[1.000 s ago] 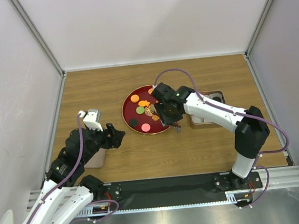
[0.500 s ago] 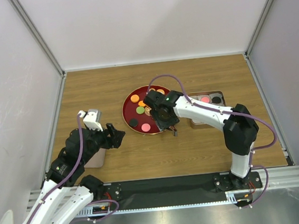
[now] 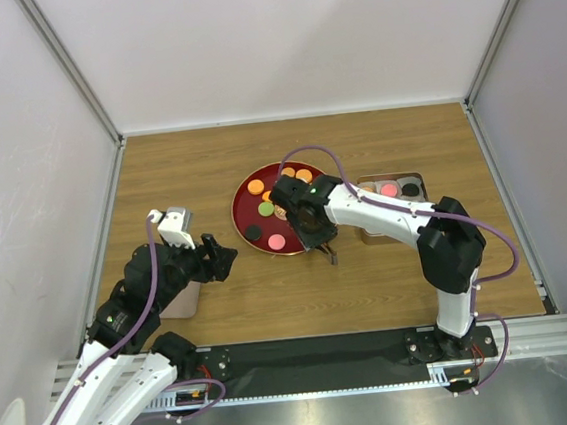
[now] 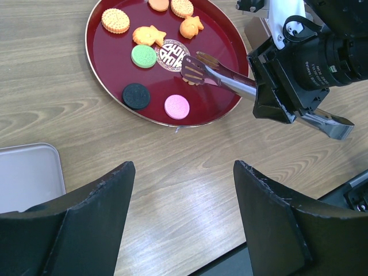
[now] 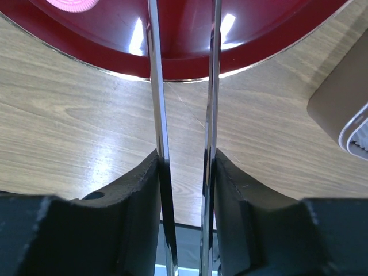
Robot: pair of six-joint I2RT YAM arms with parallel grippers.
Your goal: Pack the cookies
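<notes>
Several cookies lie on the dark-red plate point(image 3: 240, 215): orange point(image 3: 255, 186), green point(image 3: 265, 208), black point(image 3: 253, 232) and pink point(image 3: 277, 241). The left wrist view shows them too, with an orange fish point(image 4: 149, 35), green point(image 4: 144, 56), black point(image 4: 136, 95) and pink point(image 4: 176, 106). My right gripper point(image 3: 310, 225) is shut on metal tongs point(image 4: 224, 77). Their tips stand slightly apart over the plate's middle. In the right wrist view the gripper point(image 5: 185, 167) clamps both tong arms point(image 5: 158, 86) above the plate point(image 5: 184, 46). My left gripper point(image 3: 223, 258) is open and empty over bare table point(image 4: 184, 218).
A metal tin point(image 3: 398, 234) stands right of the plate with a pink cookie point(image 3: 390, 189) and a black one point(image 3: 410, 189) inside. A flat grey lid point(image 4: 29, 172) lies under my left arm. Frame posts and walls surround the table.
My right arm has lowered the tongs a little over the plate. The left arm has not moved.
</notes>
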